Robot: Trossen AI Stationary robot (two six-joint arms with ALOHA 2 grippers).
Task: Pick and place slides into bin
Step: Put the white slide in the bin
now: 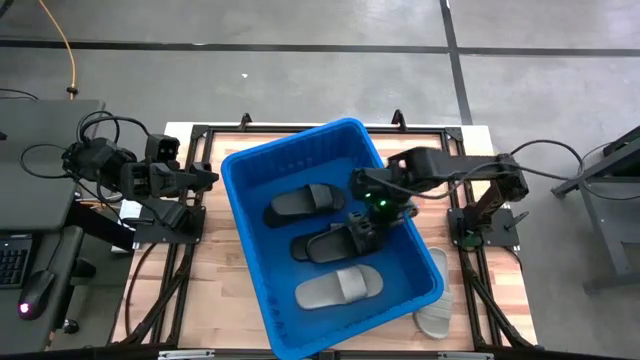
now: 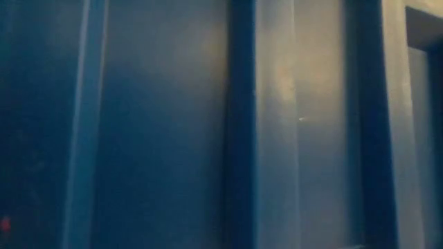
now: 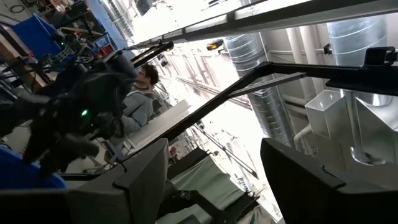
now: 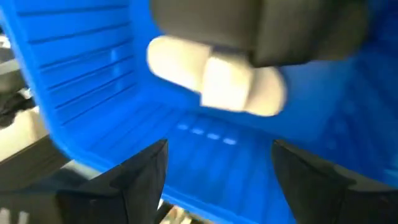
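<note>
The blue bin (image 1: 262, 290) stands in the middle of the table and fills the low view (image 2: 173, 124). Inside it lie two black slides (image 1: 303, 200) (image 1: 330, 244) and a pale grey slide (image 1: 340, 288). My right gripper (image 1: 362, 232) hangs open and empty over the bin, well above the slides. Its wrist view shows the open fingers (image 4: 217, 180) over the bin floor, with the pale slide (image 4: 214, 84) and a black slide (image 4: 261, 28) beyond. My left gripper (image 1: 205, 178) waits open at the bin's left, tilted up toward the room (image 3: 214, 180).
Another pale grey slide (image 1: 433, 320) lies on the table outside the bin's near right corner, and a pale shape (image 1: 438, 262) shows beside the bin's right wall. The table's black frame rails run along both sides. A person (image 3: 144, 93) sits in the room beyond.
</note>
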